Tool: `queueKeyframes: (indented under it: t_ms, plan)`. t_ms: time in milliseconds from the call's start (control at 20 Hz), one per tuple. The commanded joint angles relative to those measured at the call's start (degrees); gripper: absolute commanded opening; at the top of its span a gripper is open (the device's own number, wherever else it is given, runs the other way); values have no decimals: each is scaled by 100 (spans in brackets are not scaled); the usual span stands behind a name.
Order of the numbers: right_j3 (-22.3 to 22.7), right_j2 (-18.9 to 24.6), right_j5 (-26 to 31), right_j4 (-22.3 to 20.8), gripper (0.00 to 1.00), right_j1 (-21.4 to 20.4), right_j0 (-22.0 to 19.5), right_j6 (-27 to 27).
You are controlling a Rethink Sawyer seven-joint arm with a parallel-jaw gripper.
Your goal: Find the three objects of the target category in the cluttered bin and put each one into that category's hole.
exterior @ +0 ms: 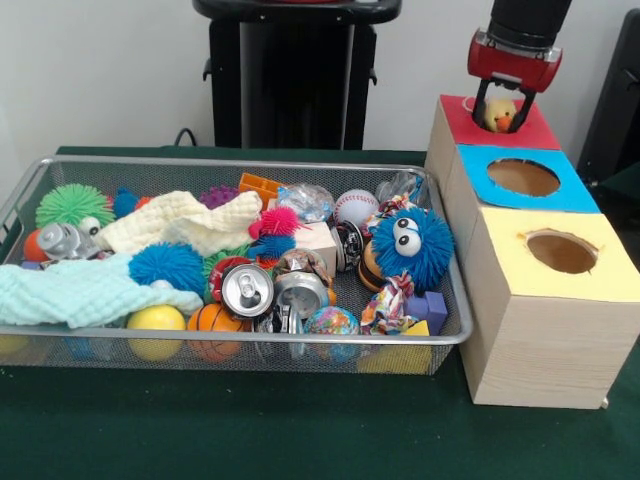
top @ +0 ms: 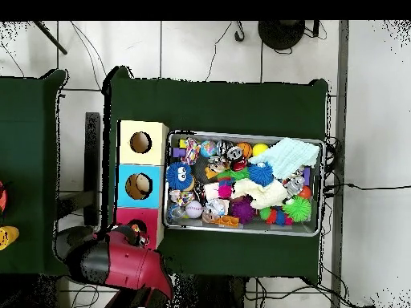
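The gripper (exterior: pixel 499 112) hangs directly over the red hole (exterior: pixel 497 122), jaws clamped on a yellow duck (exterior: pixel 499 115).

We see the bin (exterior: pixel 440 335) left of 3 boxes (exterior: pixel 545 330) (front view), gripper (exterior: pixel 501 108) above the farthest hole (exterior: pixel 497 112).

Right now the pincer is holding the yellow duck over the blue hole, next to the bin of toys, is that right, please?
Not quite: the front view shows the pincer holding the duck over the red hole, not the blue one. The rest stands: the bin of toys sits beside the box.
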Motion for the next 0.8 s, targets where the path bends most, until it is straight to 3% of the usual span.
queueKeyframes:
  t_ms: [50, 350, 700, 750, 800]
  plan:
    - [-329, 373, -173, 195, 100, 249, -8, 1310]
    - [-191, 482, -241, 209, 100, 145, -97, 1290]
    - [-170, 284, -75, 66, 100, -3, -59, 1169]
    - [-98, 372, -197, 55, 0, -48, -136, 1126]
    - [-88, 388, -226, 33, 0, -55, -165, 1092]
